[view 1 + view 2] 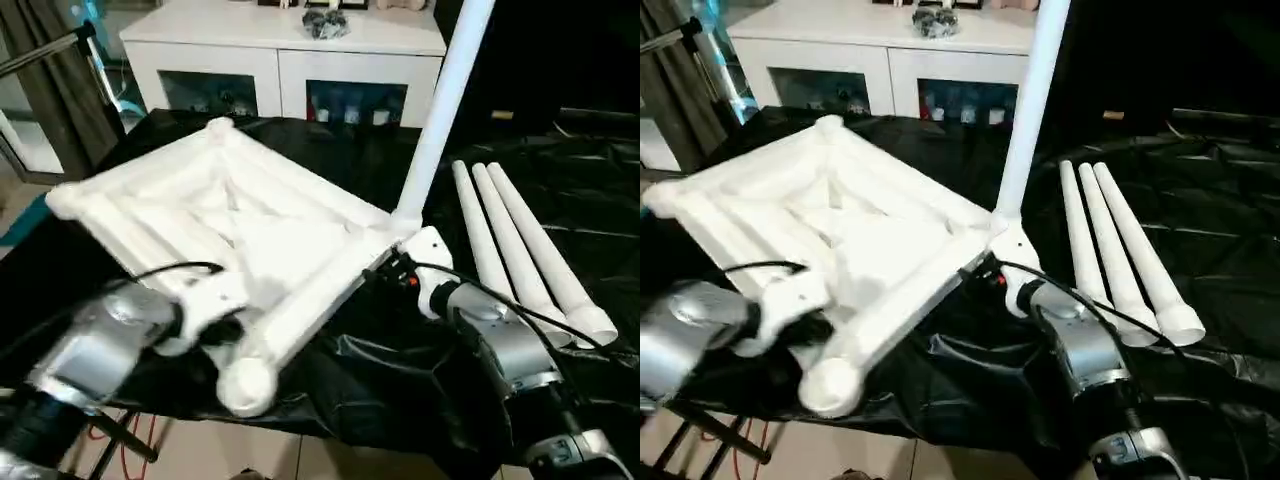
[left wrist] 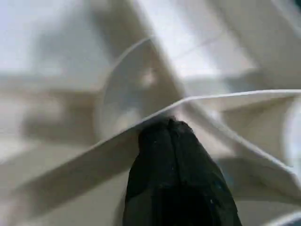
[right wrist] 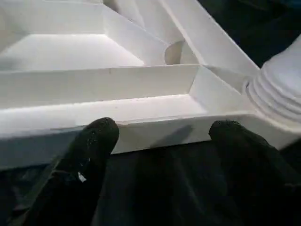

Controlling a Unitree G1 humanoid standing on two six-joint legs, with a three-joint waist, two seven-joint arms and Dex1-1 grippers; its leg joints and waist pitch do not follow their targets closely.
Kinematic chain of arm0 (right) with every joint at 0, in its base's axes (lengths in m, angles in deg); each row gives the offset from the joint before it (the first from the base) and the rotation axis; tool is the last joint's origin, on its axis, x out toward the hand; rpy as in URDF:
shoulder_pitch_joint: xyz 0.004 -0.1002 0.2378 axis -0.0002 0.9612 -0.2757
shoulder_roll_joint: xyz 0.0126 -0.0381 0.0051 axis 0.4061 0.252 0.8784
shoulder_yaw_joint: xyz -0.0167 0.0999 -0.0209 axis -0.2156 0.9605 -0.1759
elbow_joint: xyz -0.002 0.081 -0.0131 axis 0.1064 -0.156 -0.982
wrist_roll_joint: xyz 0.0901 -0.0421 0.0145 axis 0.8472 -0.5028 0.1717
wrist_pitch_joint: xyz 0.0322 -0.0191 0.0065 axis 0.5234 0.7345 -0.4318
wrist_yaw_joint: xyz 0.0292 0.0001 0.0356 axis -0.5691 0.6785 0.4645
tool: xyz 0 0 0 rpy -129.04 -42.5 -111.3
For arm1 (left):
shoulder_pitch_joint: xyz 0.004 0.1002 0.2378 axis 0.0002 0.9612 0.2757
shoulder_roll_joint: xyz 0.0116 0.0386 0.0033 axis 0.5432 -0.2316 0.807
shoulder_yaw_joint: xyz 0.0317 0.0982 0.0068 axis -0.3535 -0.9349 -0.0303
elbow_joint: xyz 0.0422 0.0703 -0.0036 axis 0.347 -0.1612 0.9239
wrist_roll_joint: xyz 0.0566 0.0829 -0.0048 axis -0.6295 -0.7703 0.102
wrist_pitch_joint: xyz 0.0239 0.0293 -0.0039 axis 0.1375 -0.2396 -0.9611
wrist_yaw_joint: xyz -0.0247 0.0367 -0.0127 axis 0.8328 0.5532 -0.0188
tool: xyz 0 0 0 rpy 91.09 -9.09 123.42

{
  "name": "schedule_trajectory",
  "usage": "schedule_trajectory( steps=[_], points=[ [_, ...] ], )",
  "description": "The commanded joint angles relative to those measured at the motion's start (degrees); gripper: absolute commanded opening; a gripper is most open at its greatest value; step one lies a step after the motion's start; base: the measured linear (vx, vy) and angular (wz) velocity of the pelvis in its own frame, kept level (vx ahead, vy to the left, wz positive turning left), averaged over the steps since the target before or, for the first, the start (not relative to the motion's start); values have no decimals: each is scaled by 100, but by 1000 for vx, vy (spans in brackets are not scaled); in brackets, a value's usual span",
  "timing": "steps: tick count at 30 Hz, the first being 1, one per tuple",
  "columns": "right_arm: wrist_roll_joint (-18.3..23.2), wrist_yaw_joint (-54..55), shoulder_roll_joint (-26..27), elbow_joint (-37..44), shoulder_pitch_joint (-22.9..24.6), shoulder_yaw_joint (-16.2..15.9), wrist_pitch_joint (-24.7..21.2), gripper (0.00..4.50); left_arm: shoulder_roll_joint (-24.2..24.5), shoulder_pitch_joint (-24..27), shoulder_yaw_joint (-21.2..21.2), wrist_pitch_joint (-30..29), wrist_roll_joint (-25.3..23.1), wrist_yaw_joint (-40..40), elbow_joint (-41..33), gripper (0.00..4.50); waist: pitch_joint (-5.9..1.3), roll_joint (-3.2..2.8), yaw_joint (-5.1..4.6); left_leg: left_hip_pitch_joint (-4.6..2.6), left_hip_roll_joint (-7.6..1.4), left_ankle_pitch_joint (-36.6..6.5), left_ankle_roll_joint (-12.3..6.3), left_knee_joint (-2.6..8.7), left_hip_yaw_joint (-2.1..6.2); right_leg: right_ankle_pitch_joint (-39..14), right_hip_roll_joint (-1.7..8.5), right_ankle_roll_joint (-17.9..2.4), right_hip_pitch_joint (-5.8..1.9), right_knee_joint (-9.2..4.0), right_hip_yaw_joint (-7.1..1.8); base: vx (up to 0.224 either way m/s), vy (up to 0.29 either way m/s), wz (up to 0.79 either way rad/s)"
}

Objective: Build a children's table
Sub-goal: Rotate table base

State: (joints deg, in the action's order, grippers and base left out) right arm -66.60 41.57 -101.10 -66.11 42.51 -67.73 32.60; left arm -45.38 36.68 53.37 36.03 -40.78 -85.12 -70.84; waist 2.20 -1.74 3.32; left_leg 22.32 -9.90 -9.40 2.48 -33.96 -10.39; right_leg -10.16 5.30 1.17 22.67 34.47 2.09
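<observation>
The children's table's white tabletop lies upside down on black cloth, ribbed underside up. One white leg stands upright in its right corner socket. Three more legs lie side by side on the cloth to the right. My left gripper is at the tabletop's near edge by the front corner socket, and in the left wrist view its black fingers are shut on a thin white rib. My right gripper is open, its fingers against the tabletop's outer wall beside the socket that holds the upright leg.
A white cabinet with glass doors stands behind the work surface. The black cloth hangs over the front edge, with floor and a red cable below. A dark stand rises at the far left.
</observation>
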Motion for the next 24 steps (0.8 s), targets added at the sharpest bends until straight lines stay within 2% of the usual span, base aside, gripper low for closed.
schedule_trajectory(
  steps=[1, 4, 5, 7, 9, 10, 11, 12, 13, 14, 16, 19, 21, 23, 24],
  points=[
    [37, -54, 180, 30, -156, -160, 85, 367, -434, -109, -489, 94, 333, -225, -27, 5, -289, -37, -50, -176, -232, -2414, 330, 510, 124, -1872, 226, -1061, -109, -443, -176, 0, 0, 0],
    [7, -39, 216, -2, -181, -147, 103, 367, -832, -334, -594, 147, 407, -221, 74, 5, -309, -33, -61, -174, -236, -2420, 310, 501, 133, -1858, 243, -1064, -111, -452, -170, 0, 0, 0],
    [-6, -34, 225, -2, -172, -143, 117, 367, -1033, -441, -617, 163, 407, -175, 171, 5, -308, -48, -66, -159, -239, -2372, 298, 502, 135, -1769, 243, -1095, -121, -444, -173, 0, 0, 0],
    [-7, -22, 239, 9, -149, -132, 117, 367, -1335, -604, -656, 218, 367, -81, 360, 5, -350, -37, -43, -155, -248, -2023, 220, 465, 105, -1242, 238, -1220, -137, -415, -184, 0, 0, 0],
    [-5, -15, 245, 21, -130, -131, 113, 367, -1517, -687, -663, 241, 337, -24, 501, 5, -348, -36, -43, -114, -237, -1778, 155, 459, 97, -916, 215, -1275, -172, -388, -172, 0, 0, 0],
    [-13, -12, 252, 22, -117, -132, 117, 367, -1635, -734, -653, 301, 321, 35, 601, 5, -357, -33, -41, -85, -227, -1592, 69, 451, 104, -714, 220, -1312, -216, -354, -153, 0, 0, 0],
    [-14, -11, 254, 22, -115, -132, 117, 367, -1661, -746, -649, 322, 312, 61, 628, 5, -350, -21, -58, -87, -223, -1587, 32, 445, 99, -728, 214, -1315, -217, -361, -148, 0, 0, 0],
    [-16, -7, 262, 22, -108, -130, 116, 367, -1757, -789, -634, 401, 278, 157, 732, 5, -352, -45, -64, -85, -222, -1578, 25, 442, 102, -727, 216, -1323, -226, -359, -146, 0, 0, 0],
    [-26, 7, 284, 29, -89, -118, 113, 367, -2086, -939, -500, 580, 180, 635, 1163, 5, -347, -50, -85, -93, -217, -1603, 9, 430, 89, -717, 204, -1329, -216, -380, -146, 0, 0, 0],
    [-26, 7, 284, 29, -89, -118, 113, 367, -2086, -939, -500, 580, 180, 635, 1163, 5, -351, -35, -88, -95, -214, -1603, -1, 426, 89, -731, 211, -1333, -226, -382, -147, 0, 0, 0],
    [-12, 40, 312, 35, -97, -76, 108, 367, -2253, -1088, -434, 725, 77, 1021, 1563, 5, -344, -65, -92, -100, -229, -1734, -17, 439, 100, -909, 219, -1340, -217, -404, -141, 0, 0, 0],
    [55, 109, 320, 157, -89, 24, 162, 367, -2234, -1152, -471, 838, -41, 1160, 1752, 5, -337, -55, -100, -107, -237, -1873, 8, 452, 114, -1119, 222, -1296, -214, -426, -138, 0, 0, 0],
    [108, 126, 324, 225, -91, 81, 168, 367, -2204, -1166, -493, 881, -69, 1174, 1799, 5, -326, -71, -118, -96, -238, -1921, 32, 469, 122, -1199, 223, -1256, -218, -433, -134, 0, 0, 0],
    [399, 303, 269, 694, -206, 513, 27, 367, -1973, -1094, -467, 907, -39, 978, 1718, 5, -332, -44, -137, -96, -239, -1904, 14, 467, 120, -1238, 229, -1227, -224, -428, -139, 0, 0, 0],
    [453, 349, 244, 787, -251, 627, -31, 367, -1904, -1071, -461, 944, -40, 919, 1714, 5, -333, -54, -129, -101, -241, -1850, -12, 464, 119, -1222, 228, -1223, -213, -420, -142, 0, 0, 0]
  ],
)
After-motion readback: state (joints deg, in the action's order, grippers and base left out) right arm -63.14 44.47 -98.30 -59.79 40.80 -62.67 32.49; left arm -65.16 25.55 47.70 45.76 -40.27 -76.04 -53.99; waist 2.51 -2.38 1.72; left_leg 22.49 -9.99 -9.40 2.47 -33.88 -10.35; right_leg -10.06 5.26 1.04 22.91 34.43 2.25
